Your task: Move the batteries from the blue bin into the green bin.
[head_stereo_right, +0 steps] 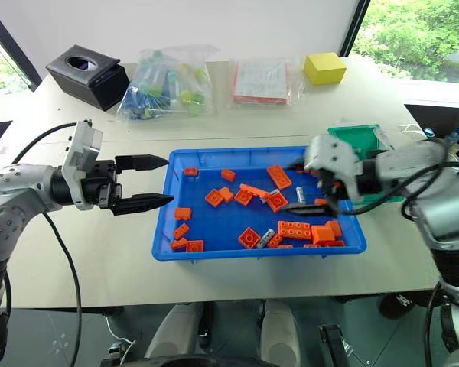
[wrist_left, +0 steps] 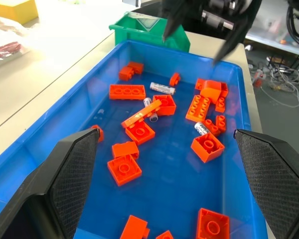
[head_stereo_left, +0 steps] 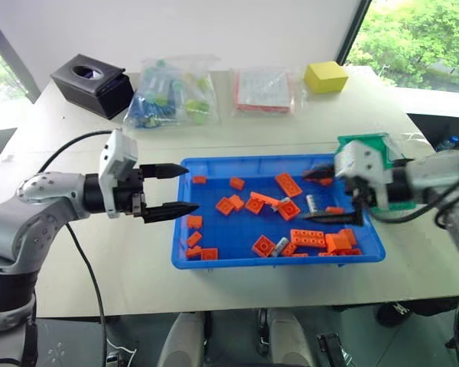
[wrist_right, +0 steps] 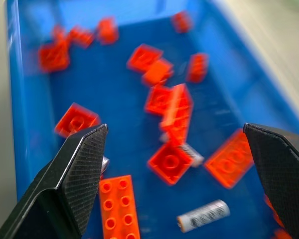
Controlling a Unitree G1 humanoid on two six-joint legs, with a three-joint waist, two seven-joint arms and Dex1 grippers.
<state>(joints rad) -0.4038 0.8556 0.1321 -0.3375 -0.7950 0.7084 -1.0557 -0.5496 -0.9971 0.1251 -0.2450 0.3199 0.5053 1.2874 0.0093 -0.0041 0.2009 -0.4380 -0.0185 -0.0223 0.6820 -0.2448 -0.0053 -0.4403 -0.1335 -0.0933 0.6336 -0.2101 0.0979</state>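
The blue bin [head_stereo_left: 275,261] sits mid-table, strewn with orange bricks. Among them lie silver batteries: one [head_stereo_left: 311,203] near the right side, one [head_stereo_left: 281,246] near the front, and one [wrist_right: 203,215] close below the right wrist camera. A third battery [wrist_left: 162,88] shows in the left wrist view. The green bin [head_stereo_left: 367,143] stands against the blue bin's far right corner. My right gripper [head_stereo_left: 312,196] hangs open over the blue bin's right part, nothing between its fingers. My left gripper [head_stereo_left: 190,188] is open at the bin's left rim, pointing right, holding nothing.
At the table's far side stand a black tissue box [head_stereo_left: 92,82], two clear bags of items [head_stereo_left: 168,95] [head_stereo_left: 264,90], and a yellow block [head_stereo_left: 326,76]. Bare tabletop lies left of the blue bin under my left arm.
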